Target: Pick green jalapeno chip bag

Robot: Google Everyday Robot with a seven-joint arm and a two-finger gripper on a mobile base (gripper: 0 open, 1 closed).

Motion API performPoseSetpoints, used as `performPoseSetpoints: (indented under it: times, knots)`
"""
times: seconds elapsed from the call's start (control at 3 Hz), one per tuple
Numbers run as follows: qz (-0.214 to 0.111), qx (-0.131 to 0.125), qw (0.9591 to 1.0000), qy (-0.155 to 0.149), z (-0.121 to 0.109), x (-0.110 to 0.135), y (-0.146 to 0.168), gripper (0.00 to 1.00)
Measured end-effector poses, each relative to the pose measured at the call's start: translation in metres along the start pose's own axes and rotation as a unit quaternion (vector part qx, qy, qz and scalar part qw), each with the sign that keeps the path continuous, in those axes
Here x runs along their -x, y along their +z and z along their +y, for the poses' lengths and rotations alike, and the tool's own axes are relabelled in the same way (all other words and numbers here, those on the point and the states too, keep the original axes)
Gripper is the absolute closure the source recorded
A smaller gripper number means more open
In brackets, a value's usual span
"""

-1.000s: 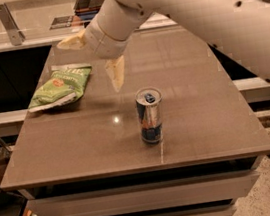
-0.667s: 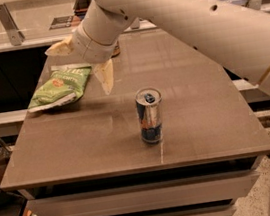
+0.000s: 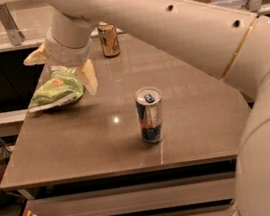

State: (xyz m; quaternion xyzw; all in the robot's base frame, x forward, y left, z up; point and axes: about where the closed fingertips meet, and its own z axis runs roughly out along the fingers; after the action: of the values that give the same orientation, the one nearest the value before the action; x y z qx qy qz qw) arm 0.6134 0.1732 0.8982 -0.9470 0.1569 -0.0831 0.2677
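Since the earlier frame the tool [image 3: 62,70] has swung leftward and come down over the green chip bag [image 3: 54,90]. The arm [image 3: 173,23] has shifted with it, so a gold can [image 3: 109,39] at the far side of the table [image 3: 197,121] is now uncovered. The bag and the blue-and-silver can [image 3: 151,115] have not shifted.

The tool now sits right over the bag's far end, near the table's left edge. Its fingers [image 3: 89,77] are spread wide. One cream finger reaches down toward the bag's right side. The other pokes out behind the bag on the left. The bag still lies below them, and they have not pressed together on it. The bag looks to be resting flat on the table, puffed and unsquashed, with its round red logo facing up.

By the look of it, the approach is still under way and the tool is lined up on the right item, well apart from both cans. What remains is the last of the approach and the grasp itself: bringing the fingers together on the crinkly bag, then lifting it clear of the table. Nothing shows the bag raised yet, so the task seems roughly halfway along.
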Motion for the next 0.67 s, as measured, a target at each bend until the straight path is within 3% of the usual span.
performPoseSetpoints:
  times: [0.67]
  knots:
    - [0.002, 0.052, 0.998, -0.036, -0.018, -0.014, 0.033, 0.0]
